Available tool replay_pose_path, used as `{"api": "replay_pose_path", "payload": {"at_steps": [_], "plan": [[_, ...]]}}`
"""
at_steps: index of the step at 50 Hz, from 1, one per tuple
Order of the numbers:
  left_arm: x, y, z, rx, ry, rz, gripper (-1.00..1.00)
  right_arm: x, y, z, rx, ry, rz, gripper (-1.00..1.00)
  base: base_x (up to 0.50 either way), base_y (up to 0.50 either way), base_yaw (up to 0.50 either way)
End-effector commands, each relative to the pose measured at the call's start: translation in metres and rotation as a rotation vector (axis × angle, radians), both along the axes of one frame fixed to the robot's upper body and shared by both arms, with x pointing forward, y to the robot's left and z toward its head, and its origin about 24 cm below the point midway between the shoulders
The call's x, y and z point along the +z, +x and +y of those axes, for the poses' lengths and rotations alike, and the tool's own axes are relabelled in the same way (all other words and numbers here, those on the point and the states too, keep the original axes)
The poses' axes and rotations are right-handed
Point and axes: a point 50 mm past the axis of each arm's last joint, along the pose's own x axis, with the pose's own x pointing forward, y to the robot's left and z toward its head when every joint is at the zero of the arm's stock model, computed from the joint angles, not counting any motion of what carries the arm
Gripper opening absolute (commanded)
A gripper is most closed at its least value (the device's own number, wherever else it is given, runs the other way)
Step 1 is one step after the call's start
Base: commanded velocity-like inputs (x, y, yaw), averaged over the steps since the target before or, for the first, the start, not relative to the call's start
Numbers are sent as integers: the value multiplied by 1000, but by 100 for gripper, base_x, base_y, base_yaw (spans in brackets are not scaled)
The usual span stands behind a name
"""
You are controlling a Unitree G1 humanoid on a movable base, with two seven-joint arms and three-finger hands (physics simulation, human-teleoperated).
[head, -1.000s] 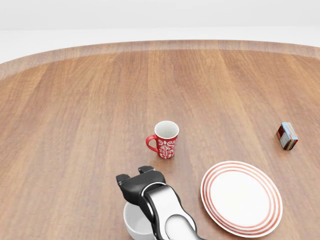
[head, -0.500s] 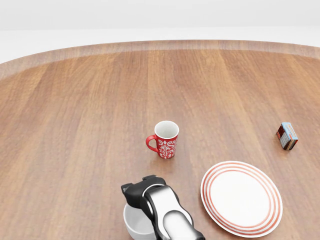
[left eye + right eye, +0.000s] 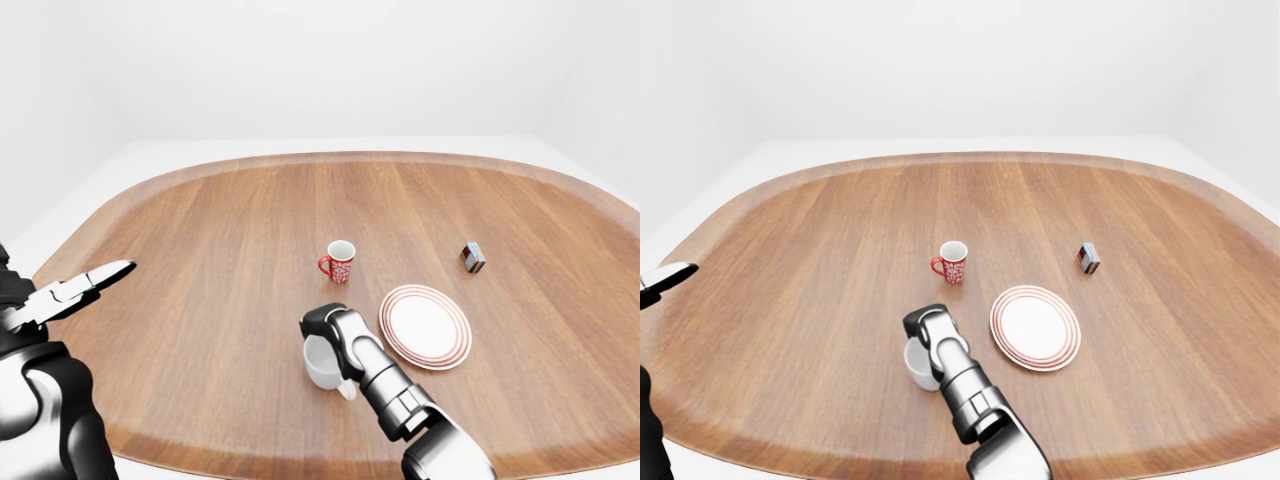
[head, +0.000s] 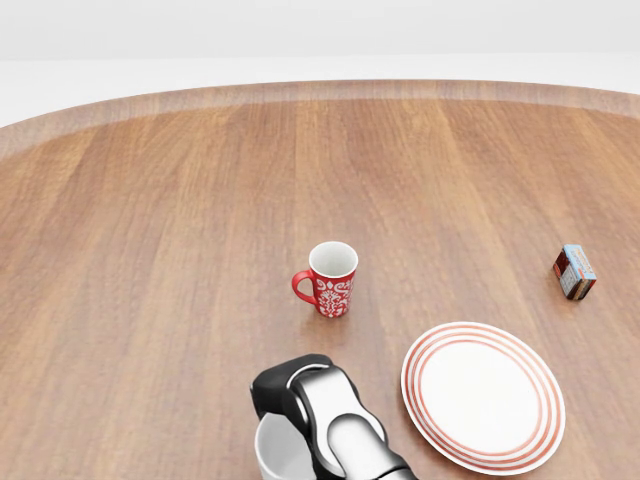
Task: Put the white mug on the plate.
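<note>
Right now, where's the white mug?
In the left-eye view the white mug sits low centre on the table, under the right hand, left of the plate and below the red mug.

White mug [image 3: 322, 364] upright, left of red-ringed plate [image 3: 425, 326], apart.

Words: none can be read.
Small box [image 4: 574, 272]: print too tiny to read.
Red mug [image 4: 332, 279]: only white patterns.
</note>
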Motion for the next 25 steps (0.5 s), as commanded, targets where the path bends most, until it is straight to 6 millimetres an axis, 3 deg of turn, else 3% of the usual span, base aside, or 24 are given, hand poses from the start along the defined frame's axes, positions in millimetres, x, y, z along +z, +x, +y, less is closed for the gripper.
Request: {"api": "replay_pose_path", "payload": {"at_steps": [1, 10, 16, 17, 20, 21, 25], "plan": [[-1, 1, 0, -1, -2, 6, 100, -9, -4, -5, -5, -28, 19, -100, 0, 0, 0], [0, 1, 0, -2, 0, 1, 100, 1, 3, -8, -15, -15, -16, -100, 0, 0, 0], [0, 0, 0, -1, -1, -1, 100, 31, 21, -20, -49, 11, -140, -100, 0, 0, 0], [0, 0, 0, -1, -2, -1, 100, 45, 29, -27, -70, 24, -195, -100, 0, 0, 0], [0, 0, 0, -1, -2, 0, 100, 63, 39, -41, -97, 16, -269, -100, 0, 0, 0], [0, 0, 0, -1, -2, -1, 100, 76, 46, -58, -122, -11, -330, -100, 0, 0, 0], [-1, 1, -1, 0, 0, 4, 100, 105, 59, -93, -201, -24, -440, -100, 0, 0, 0]]}}
